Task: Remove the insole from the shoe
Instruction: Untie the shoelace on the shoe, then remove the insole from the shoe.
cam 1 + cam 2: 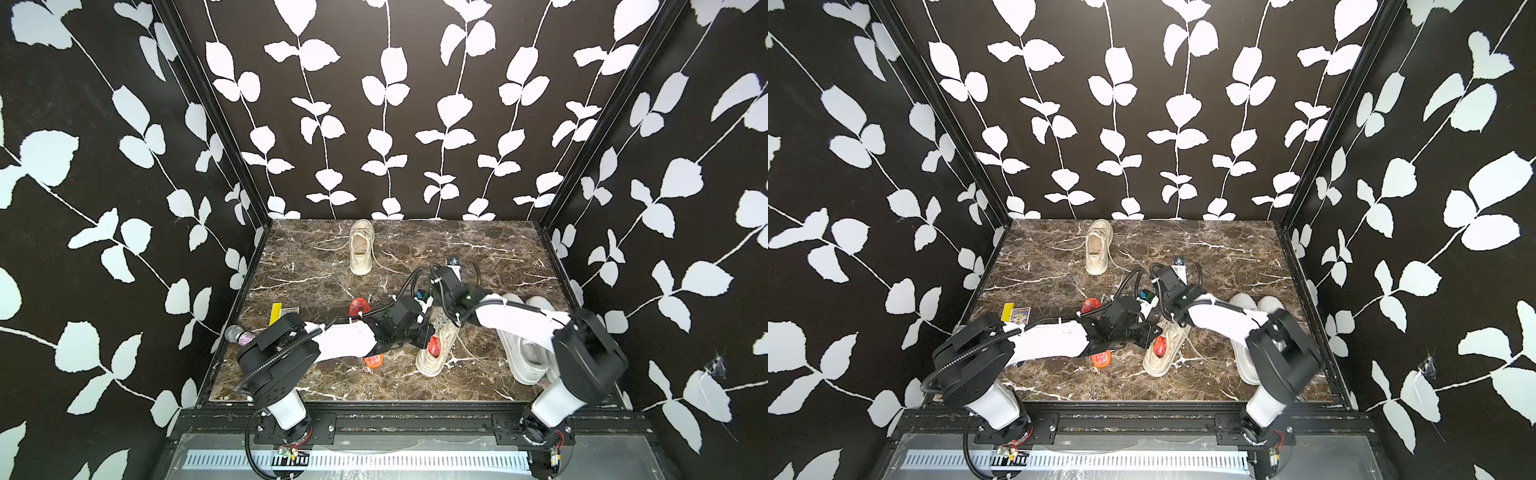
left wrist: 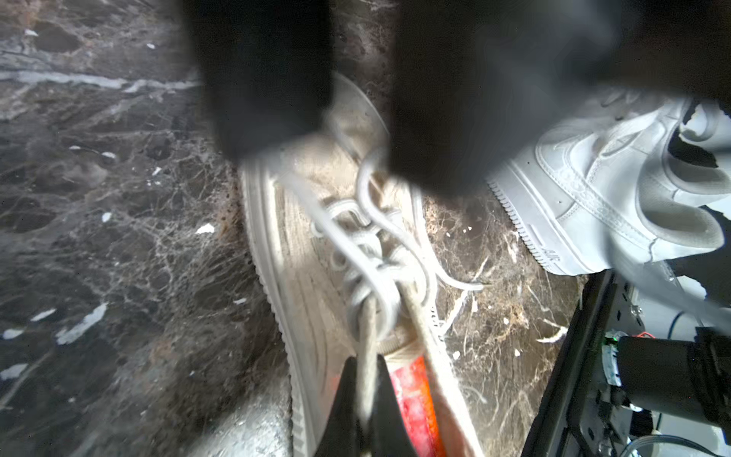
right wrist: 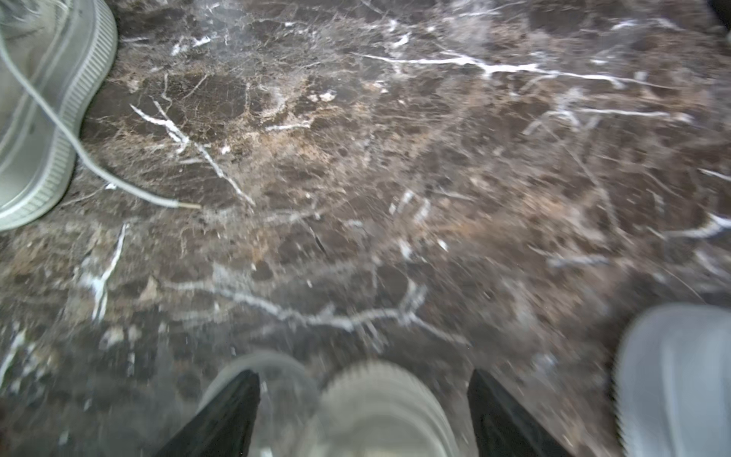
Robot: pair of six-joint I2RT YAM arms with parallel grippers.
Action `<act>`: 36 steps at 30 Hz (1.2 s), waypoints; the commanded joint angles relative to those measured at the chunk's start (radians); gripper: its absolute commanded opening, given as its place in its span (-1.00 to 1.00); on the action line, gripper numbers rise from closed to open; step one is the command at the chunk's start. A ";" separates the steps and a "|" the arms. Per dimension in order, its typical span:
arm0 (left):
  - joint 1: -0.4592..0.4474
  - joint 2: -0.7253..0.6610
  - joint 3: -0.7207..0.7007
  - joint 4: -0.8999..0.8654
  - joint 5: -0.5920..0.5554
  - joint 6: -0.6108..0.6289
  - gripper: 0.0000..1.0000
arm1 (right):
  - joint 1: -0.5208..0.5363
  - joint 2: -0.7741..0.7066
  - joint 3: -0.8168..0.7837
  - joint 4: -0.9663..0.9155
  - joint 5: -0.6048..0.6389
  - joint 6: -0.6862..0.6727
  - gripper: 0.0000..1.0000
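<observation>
A beige shoe (image 1: 434,353) lies near the table's front, also seen in a top view (image 1: 1163,355). A red-orange insole (image 1: 433,345) shows in its opening. In the left wrist view my left gripper (image 2: 366,380) is shut on one of the shoe's laces (image 2: 368,336), right beside the insole (image 2: 411,395). My right gripper (image 3: 362,380) stands open over the shoe's toe (image 3: 375,407), one finger on each side. Its blurred black fingers (image 2: 269,79) also show in the left wrist view, either side of the toe.
A red-orange insole (image 1: 360,307) lies on the table, partly under the left forearm. A second beige shoe (image 1: 360,247) stands at the back. A pair of white sneakers (image 1: 523,353) sits at the right. A microphone (image 1: 239,334) and a yellow box (image 1: 282,312) lie at the left.
</observation>
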 commanded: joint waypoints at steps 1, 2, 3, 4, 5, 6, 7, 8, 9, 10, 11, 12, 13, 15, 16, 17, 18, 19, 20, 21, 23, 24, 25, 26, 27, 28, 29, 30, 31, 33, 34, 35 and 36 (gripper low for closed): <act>-0.005 -0.037 -0.017 0.048 0.016 -0.012 -1.00 | -0.025 0.067 0.125 -0.031 -0.052 -0.016 0.64; -0.005 -0.038 -0.017 0.049 0.016 -0.013 -1.00 | -0.029 0.085 0.162 -0.045 -0.067 -0.016 0.64; -0.005 -0.040 -0.019 0.049 0.013 -0.015 -1.00 | -0.032 0.102 0.197 -0.060 -0.081 -0.017 0.64; -0.005 -0.043 -0.022 0.049 0.010 -0.016 -1.00 | -0.032 0.110 0.225 -0.070 -0.086 -0.020 0.63; -0.005 -0.044 -0.025 0.049 0.004 -0.017 -1.00 | -0.031 0.109 0.235 -0.075 -0.089 -0.020 0.63; -0.005 -0.047 -0.028 0.048 -0.002 -0.020 -1.00 | -0.031 0.100 0.235 -0.078 -0.089 -0.017 0.63; -0.005 -0.049 -0.027 0.043 -0.012 -0.022 -1.00 | -0.031 0.083 0.230 -0.082 -0.086 -0.011 0.63; -0.005 -0.051 -0.027 0.037 -0.023 -0.023 -1.00 | -0.031 0.063 0.214 -0.084 -0.086 -0.008 0.63; -0.005 -0.051 -0.025 0.033 -0.034 -0.026 -1.00 | -0.031 0.037 0.187 -0.088 -0.090 -0.005 0.62; -0.005 -0.052 -0.023 0.030 -0.042 -0.029 -1.00 | -0.031 0.002 0.155 -0.095 -0.099 -0.001 0.61; -0.005 -0.052 -0.022 0.031 -0.049 -0.032 -1.00 | -0.029 -0.030 0.121 -0.100 -0.108 0.004 0.61; -0.005 -0.051 -0.020 0.032 -0.055 -0.036 -1.00 | -0.025 -0.071 0.076 -0.103 -0.118 0.008 0.59; -0.005 -0.048 -0.017 0.033 -0.060 -0.040 -1.00 | -0.022 -0.124 0.028 -0.110 -0.128 0.012 0.57; -0.005 -0.041 -0.007 0.033 -0.062 -0.043 -1.00 | -0.004 -0.206 -0.065 -0.121 -0.147 0.023 0.53; -0.005 -0.035 0.001 0.027 -0.056 -0.041 -1.00 | 0.008 -0.247 -0.111 -0.134 -0.159 0.029 0.50; -0.005 -0.031 0.005 0.017 -0.053 -0.041 -1.00 | 0.020 -0.279 -0.145 -0.152 -0.167 0.036 0.48; -0.005 -0.030 0.010 0.000 -0.052 -0.042 -1.00 | 0.041 -0.321 -0.181 -0.173 -0.171 0.042 0.45; -0.004 -0.029 0.009 -0.007 -0.047 -0.042 -0.94 | 0.067 -0.359 -0.214 -0.192 -0.169 0.050 0.43; -0.005 -0.031 0.006 -0.006 -0.044 -0.039 -0.84 | 0.087 -0.389 -0.241 -0.210 -0.167 0.061 0.41; -0.005 -0.031 0.001 -0.007 -0.046 -0.034 -0.73 | 0.109 -0.416 -0.267 -0.228 -0.173 0.078 0.39; -0.004 -0.033 0.004 -0.027 -0.057 -0.018 -0.62 | 0.141 -0.455 -0.305 -0.248 -0.197 0.116 0.34; -0.003 -0.033 0.013 -0.047 -0.066 -0.007 -0.59 | 0.157 -0.470 -0.319 -0.253 -0.208 0.136 0.31; -0.004 -0.033 0.020 -0.063 -0.073 0.003 -0.56 | 0.173 -0.480 -0.330 -0.253 -0.219 0.150 0.28; -0.004 -0.033 0.027 -0.072 -0.078 0.012 -0.55 | 0.185 -0.483 -0.339 -0.249 -0.223 0.161 0.26; -0.004 -0.034 0.034 -0.083 -0.086 0.019 -0.53 | 0.199 -0.484 -0.344 -0.243 -0.224 0.172 0.25; -0.003 -0.035 0.039 -0.093 -0.095 0.025 -0.51 | 0.207 -0.478 -0.346 -0.237 -0.224 0.182 0.23; -0.004 -0.036 0.044 -0.100 -0.103 0.026 -0.50 | 0.211 -0.467 -0.348 -0.228 -0.229 0.187 0.22; -0.003 -0.037 0.049 -0.109 -0.111 0.028 -0.50 | 0.215 -0.453 -0.346 -0.214 -0.235 0.189 0.21; -0.003 -0.037 0.053 -0.114 -0.115 0.031 -0.48 | 0.215 -0.438 -0.341 -0.205 -0.239 0.190 0.20; -0.004 -0.037 0.056 -0.113 -0.117 0.031 -0.44 | 0.219 -0.406 -0.320 -0.198 -0.249 0.188 0.16; -0.003 -0.035 0.057 -0.108 -0.118 0.032 -0.41 | 0.222 -0.391 -0.310 -0.199 -0.249 0.188 0.15; -0.003 -0.029 0.058 -0.106 -0.116 0.032 -0.40 | 0.224 -0.382 -0.303 -0.195 -0.243 0.187 0.13; -0.003 -0.022 0.063 -0.107 -0.113 0.035 -0.40 | 0.226 -0.369 -0.299 -0.193 -0.237 0.191 0.10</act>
